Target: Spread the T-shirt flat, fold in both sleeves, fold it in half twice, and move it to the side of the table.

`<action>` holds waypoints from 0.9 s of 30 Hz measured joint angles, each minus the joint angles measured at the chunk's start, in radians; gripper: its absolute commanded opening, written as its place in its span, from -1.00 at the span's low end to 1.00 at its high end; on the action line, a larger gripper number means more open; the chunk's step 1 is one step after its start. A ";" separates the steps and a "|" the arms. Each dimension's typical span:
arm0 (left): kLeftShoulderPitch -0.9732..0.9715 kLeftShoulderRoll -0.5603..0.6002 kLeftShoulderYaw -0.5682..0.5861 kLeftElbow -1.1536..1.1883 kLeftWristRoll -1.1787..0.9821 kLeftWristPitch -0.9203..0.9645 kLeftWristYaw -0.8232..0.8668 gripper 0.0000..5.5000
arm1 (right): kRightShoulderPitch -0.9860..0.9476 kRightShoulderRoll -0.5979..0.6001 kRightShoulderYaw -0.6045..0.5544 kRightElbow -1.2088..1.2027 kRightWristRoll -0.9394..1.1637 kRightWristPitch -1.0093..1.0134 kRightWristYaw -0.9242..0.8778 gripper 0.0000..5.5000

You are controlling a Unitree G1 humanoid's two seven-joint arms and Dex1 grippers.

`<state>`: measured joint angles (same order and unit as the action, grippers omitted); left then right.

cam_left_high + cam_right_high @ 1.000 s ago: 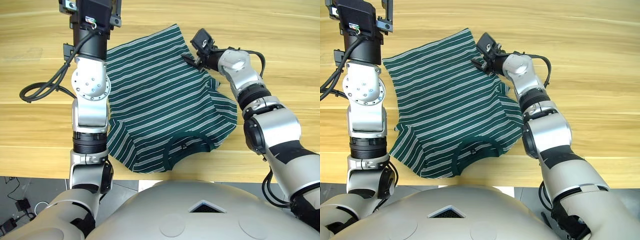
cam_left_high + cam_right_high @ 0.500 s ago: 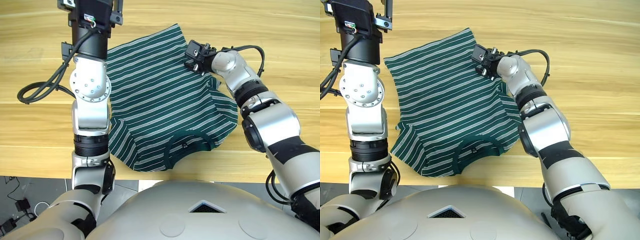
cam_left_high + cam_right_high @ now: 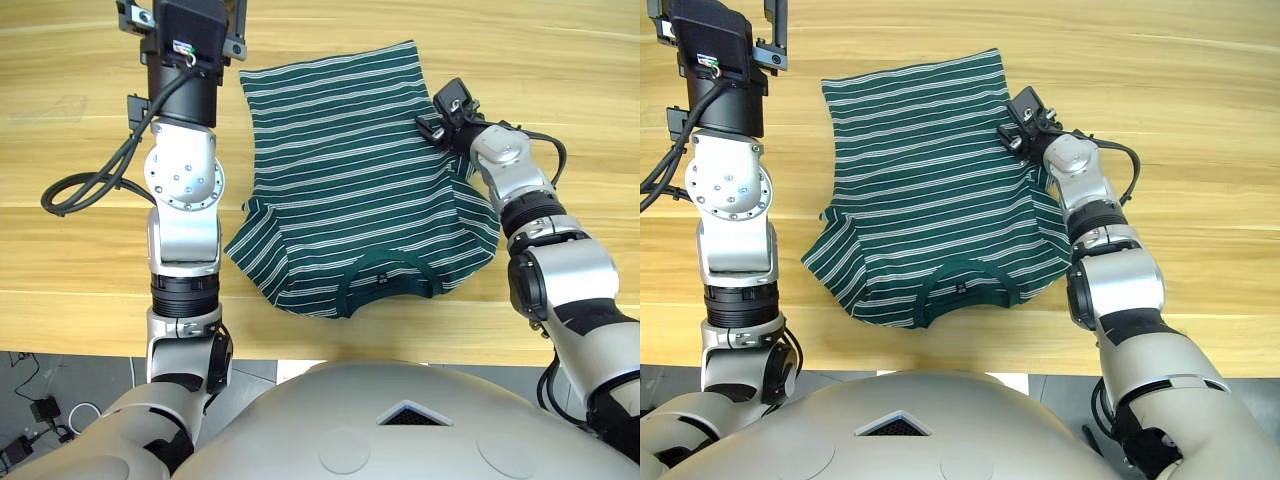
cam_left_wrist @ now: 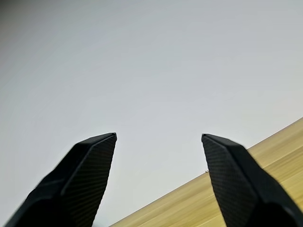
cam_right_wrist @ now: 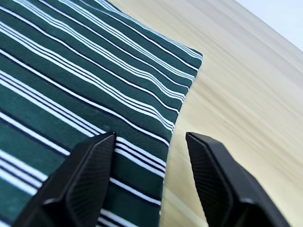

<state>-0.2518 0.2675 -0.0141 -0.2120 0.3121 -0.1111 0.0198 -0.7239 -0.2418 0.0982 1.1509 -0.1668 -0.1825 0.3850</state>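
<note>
On the wood table (image 3: 560, 60) the T-shirt (image 3: 350, 170) lies centred, collar toward me, with my right gripper (image 5: 150, 175) spread wide and empty astride its right edge, I'd say to tug it flat, and my left gripper (image 4: 158, 179) likewise agape, empty, parked clear.

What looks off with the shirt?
T-shirt isn't flat: the sleeve on the robot's right is bunched and creased, while the other sleeve lies spread. Right hand hovers open over the shirt's side edge.

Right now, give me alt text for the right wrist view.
The right gripper, jaws open, hangs over the edge of a green, white-striped T-shirt lying on a wooden table; a shirt corner lies beyond.
</note>
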 measured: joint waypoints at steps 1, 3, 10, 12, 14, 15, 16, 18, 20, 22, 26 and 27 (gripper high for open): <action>0.000 -0.001 0.000 0.000 0.001 -0.001 0.000 0.21 | 0.009 -0.001 -0.015 -0.006 0.015 0.005 0.001 0.00; 0.000 -0.002 -0.001 0.002 0.002 -0.002 0.002 0.21 | 0.020 0.005 -0.054 -0.016 0.055 0.030 -0.001 0.00; 0.005 -0.004 -0.004 0.008 0.010 -0.017 0.003 0.21 | 0.038 0.015 -0.104 -0.037 0.100 0.061 -0.031 0.00; 0.006 -0.004 -0.003 0.008 0.010 -0.020 0.003 0.21 | 0.047 0.015 -0.113 -0.058 0.107 0.063 -0.037 0.00; 0.006 -0.004 -0.002 0.008 0.010 -0.021 0.003 0.21 | 0.054 0.013 -0.127 -0.079 0.119 0.070 -0.041 0.00; 0.006 -0.004 -0.002 0.008 0.010 -0.021 0.003 0.21 | 0.057 0.011 -0.133 -0.090 0.126 0.076 -0.043 0.00; 0.007 -0.004 -0.002 0.008 0.010 -0.021 0.003 0.21 | 0.061 0.006 -0.136 -0.104 0.127 0.084 -0.043 0.00; 0.007 -0.004 -0.002 0.008 0.011 -0.021 0.003 0.21 | 0.070 -0.007 -0.136 -0.124 0.126 0.106 -0.040 0.00; 0.006 -0.007 -0.003 0.008 0.013 -0.022 0.008 0.21 | 0.084 -0.009 -0.124 -0.149 0.122 0.135 -0.028 0.00; 0.006 -0.009 -0.003 0.008 0.017 -0.022 0.009 0.21 | 0.096 -0.017 -0.084 -0.193 0.103 0.169 0.016 0.00; 0.006 -0.009 -0.003 0.012 0.017 -0.024 0.014 0.21 | 0.073 -0.039 -0.052 -0.268 0.089 0.168 0.098 0.00; 0.006 -0.010 -0.003 0.013 0.018 -0.025 0.015 0.21 | 0.054 -0.040 -0.057 -0.269 0.098 0.167 0.101 0.00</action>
<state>-0.2454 0.2573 -0.0172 -0.1988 0.3302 -0.1357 0.0348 -0.6698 -0.2817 0.0409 0.8815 -0.0693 -0.0151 0.4858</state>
